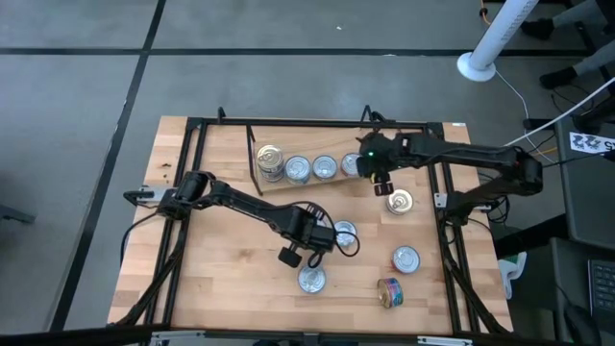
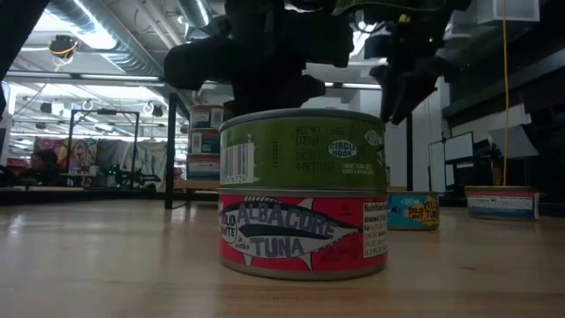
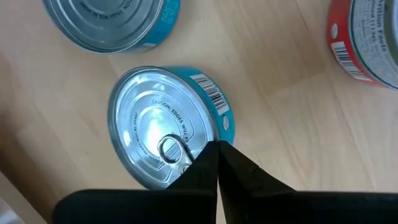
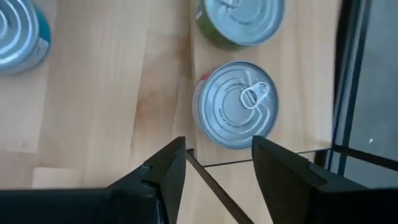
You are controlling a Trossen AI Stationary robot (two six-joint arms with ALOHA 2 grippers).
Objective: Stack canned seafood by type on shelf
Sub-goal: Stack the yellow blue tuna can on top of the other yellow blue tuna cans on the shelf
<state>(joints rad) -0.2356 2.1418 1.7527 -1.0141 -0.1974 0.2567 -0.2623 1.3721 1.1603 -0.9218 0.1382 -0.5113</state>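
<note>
Low view foreground: green tin on red tuna tin point(image 2: 303, 231). Mid-frame in the high view, left gripper point(image 1: 309, 252), fingers pressed together, hangs over a teal tin point(image 3: 169, 127). It probably must open to grab it. Right gripper point(image 1: 381, 179), spread and empty, sits at shelf point(image 1: 279, 186) right end. Roughly six tins shelved, five loose.

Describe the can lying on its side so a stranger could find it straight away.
Start at the table and go to its near right corner, away from the shelf. Past the upright silver-lidded can lies the tipped can. It alone rests on its side, multicoloured label facing up, while every neighbour shows a flat lid.
</note>
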